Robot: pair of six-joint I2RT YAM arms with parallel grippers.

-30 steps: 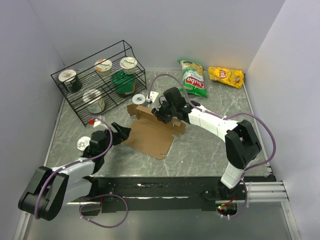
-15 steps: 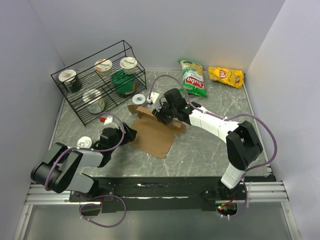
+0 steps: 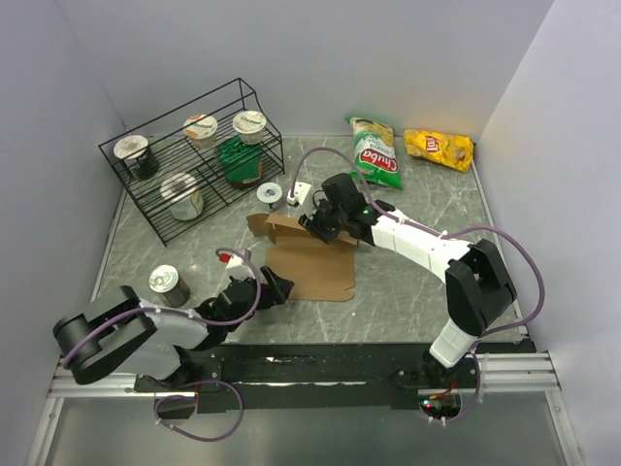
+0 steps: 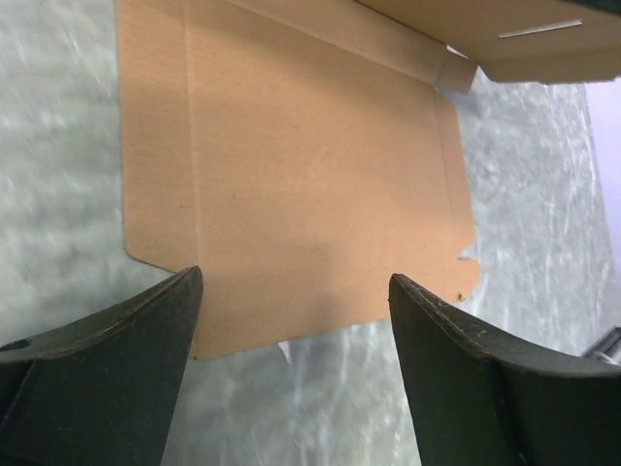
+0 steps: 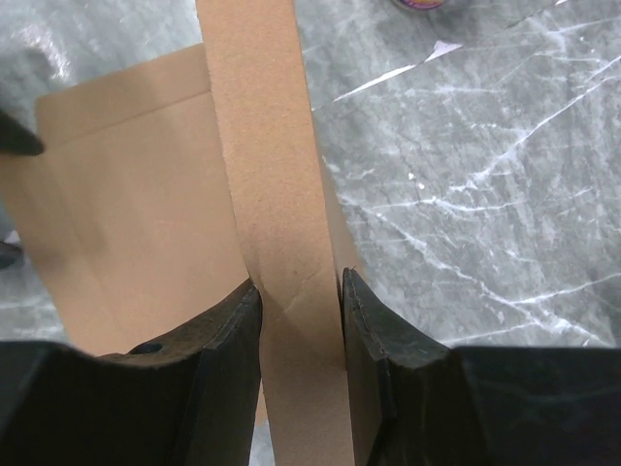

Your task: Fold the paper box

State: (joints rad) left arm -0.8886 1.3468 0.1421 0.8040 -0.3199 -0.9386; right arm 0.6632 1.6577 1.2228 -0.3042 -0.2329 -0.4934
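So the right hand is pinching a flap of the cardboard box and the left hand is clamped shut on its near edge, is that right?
Not quite. The right hand does pinch a flap of the cardboard box, but the left hand is open at the near edge, gripping nothing. The left wrist view shows it.

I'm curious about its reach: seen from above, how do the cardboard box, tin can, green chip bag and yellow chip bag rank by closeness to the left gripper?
From the left gripper:
1. paper box, just ahead of its fingers.
2. tin can, off to its left.
3. green chip bag, at the far edge.
4. yellow chip bag, in the far right corner.
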